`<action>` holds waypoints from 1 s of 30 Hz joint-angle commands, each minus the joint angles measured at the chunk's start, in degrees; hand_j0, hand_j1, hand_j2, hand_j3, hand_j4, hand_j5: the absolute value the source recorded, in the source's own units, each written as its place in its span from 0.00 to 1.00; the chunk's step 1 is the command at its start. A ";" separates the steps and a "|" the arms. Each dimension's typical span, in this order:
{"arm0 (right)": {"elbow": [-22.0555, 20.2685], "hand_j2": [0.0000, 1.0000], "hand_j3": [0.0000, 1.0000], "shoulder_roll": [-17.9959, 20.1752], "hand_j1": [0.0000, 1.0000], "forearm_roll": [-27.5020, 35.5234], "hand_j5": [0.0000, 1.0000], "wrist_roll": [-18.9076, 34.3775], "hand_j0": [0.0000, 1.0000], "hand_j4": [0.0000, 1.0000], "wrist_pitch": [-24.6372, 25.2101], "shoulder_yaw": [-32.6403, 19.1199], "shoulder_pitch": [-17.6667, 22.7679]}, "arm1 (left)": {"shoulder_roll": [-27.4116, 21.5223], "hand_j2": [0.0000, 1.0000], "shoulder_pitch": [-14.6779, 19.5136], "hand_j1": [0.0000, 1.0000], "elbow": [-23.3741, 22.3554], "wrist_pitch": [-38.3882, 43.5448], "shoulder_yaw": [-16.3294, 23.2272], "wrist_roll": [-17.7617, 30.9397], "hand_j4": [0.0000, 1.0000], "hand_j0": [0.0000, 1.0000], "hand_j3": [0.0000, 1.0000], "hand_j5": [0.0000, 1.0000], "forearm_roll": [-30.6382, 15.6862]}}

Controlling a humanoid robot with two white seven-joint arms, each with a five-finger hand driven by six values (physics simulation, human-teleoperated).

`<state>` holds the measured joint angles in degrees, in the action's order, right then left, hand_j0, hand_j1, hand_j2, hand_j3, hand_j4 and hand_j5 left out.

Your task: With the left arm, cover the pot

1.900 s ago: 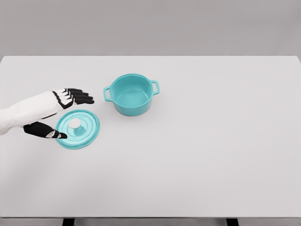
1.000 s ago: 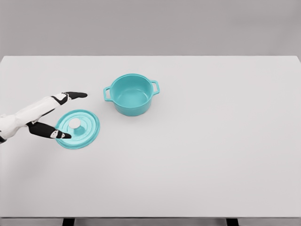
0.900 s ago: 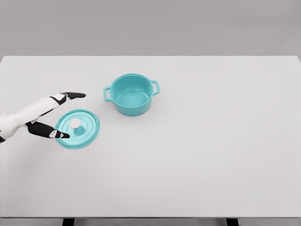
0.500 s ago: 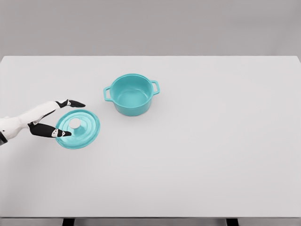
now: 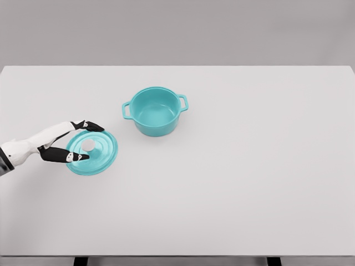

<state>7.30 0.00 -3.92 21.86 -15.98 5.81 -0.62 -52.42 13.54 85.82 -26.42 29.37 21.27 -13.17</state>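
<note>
Left hand (image 5: 61, 143) narrowly open, thumb and fingers straddling lid (image 5: 92, 152) knob (contact unclear); pot (image 5: 155, 111) uncovered

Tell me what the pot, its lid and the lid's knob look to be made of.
Pot: looks like enamelled cast iron or painted metal, judging by its uniform teal coat, thick rim and loop handles; a render, so uncertain. Lid: same teal finish with raised concentric rings, likely the same material. Knob: pale, matte white-grey, possibly ceramic or plastic. The left hand reaches around it.
</note>
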 commanded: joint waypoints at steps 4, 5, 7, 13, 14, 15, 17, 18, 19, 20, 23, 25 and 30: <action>0.00 1.00 1.00 0.00 1.00 -0.03 1.00 0.02 1.00 1.00 -0.02 -0.01 0.00 | 0.83 0.76 0.09 0.76 -2.32 0.14 0.95 -0.09 0.76 0.76 0.76 0.76 -1.33; 0.00 1.00 1.00 0.00 1.00 -0.03 1.00 0.02 1.00 1.00 -0.11 -0.01 0.00 | 1.00 0.76 0.26 0.76 -3.38 0.14 0.95 -0.09 0.76 0.76 0.76 0.76 -1.33; 0.00 1.00 1.00 0.00 1.00 -0.03 1.00 0.02 1.00 1.00 -0.02 -0.01 0.00 | 2.23 0.76 0.88 0.76 -5.31 0.14 1.04 -0.09 0.76 0.76 0.76 0.76 -1.33; 0.00 1.00 1.00 0.00 1.00 -0.03 1.00 0.02 1.00 1.00 -0.11 -0.01 0.00 | 2.06 0.77 0.88 0.77 -5.31 -0.12 1.39 0.00 0.77 0.77 0.77 0.77 -1.33; 0.00 1.00 1.00 0.00 1.00 -0.03 1.00 0.02 1.00 1.00 -0.02 -0.01 0.00 | 1.97 0.77 0.79 0.77 -5.31 -0.21 1.39 0.00 0.77 0.77 0.77 0.77 -1.33; 0.00 1.00 1.00 0.00 1.00 -0.03 1.00 0.02 1.00 1.00 -0.02 -0.01 0.00 | 1.97 0.77 0.70 0.77 -5.22 -0.21 1.39 0.00 0.77 0.77 0.77 0.77 -1.33; 0.00 1.00 1.00 0.00 1.00 -0.03 1.00 0.02 1.00 1.00 -0.02 -0.01 0.00 | 1.88 0.75 0.70 0.75 -5.31 -0.21 1.39 0.00 0.75 0.75 0.75 0.75 -1.33; 0.00 1.00 1.00 0.00 1.00 -0.04 1.00 0.02 1.00 1.00 -0.02 -0.01 0.00 | 1.88 0.73 0.70 0.73 -5.49 -0.21 1.39 0.00 0.73 0.73 0.73 0.73 -1.33; 0.00 1.00 1.00 0.00 1.00 -0.03 1.00 0.02 1.00 1.00 -0.11 -0.01 0.00 | 1.97 0.73 0.70 0.73 -5.66 -0.21 1.39 -0.09 0.73 0.73 0.73 0.73 -1.33; 0.00 1.00 1.00 0.00 1.00 -0.03 1.00 0.02 1.00 1.00 -0.02 -0.01 0.00 | 1.97 0.73 0.70 0.73 -5.66 -0.21 1.39 -0.09 0.73 0.73 0.73 0.73 -1.33; 0.00 1.00 1.00 0.00 1.00 -0.03 1.00 0.02 1.00 1.00 -0.02 -0.01 0.00 | 1.88 0.73 0.70 0.73 -5.84 -0.12 1.39 -0.09 0.73 0.73 0.73 0.73 -1.24; -0.09 1.00 1.00 0.00 1.00 -0.03 1.00 0.02 1.00 1.00 -0.02 -0.01 0.00 | 2.06 0.73 0.70 0.73 -6.45 -0.21 1.39 -0.09 0.73 0.73 0.73 0.73 -1.16; 0.00 1.00 1.00 0.00 1.00 -0.03 1.00 0.02 1.00 1.00 -0.02 -0.01 0.00 | 2.15 0.73 0.79 0.73 -6.54 -0.21 1.39 -0.27 0.73 0.73 0.73 0.73 -0.81</action>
<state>7.30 0.00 -3.92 21.86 -15.99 5.81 -0.62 -50.24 14.41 79.33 -26.66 30.79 21.12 -13.84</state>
